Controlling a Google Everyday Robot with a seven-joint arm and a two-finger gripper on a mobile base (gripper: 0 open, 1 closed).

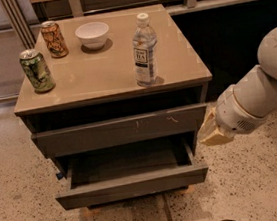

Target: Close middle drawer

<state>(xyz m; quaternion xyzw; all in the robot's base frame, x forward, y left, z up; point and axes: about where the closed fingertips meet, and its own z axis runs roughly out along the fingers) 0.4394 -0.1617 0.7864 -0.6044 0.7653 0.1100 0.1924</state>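
Drawer: the middle drawer (132,186) stands pulled out, its plain grey front well forward of the desk (100,84) and its box bare as far as I can see.
Above it: the scratched drawer front (121,131) sits much further in, so only the lower one needs my attention.
Pincer: my pincer (209,133) hangs just beside the desk's right front corner, about level with the gap between the two fronts. It looks clear of the open drawer, and it is shut.
Arm: my white arm (262,94) reaches in from the right, keeping to the side of the drawer's path.
Why there: the front has no handle, so I judge a flat push on its face is what will send it home. From this side position I would first have to come round in front of it.
Desk top: a water bottle (145,51), a white bowl (93,35), a green can (37,70) and an orange can (54,39) all stand upright.
Risk: a hard shove could rock the tall bottle.
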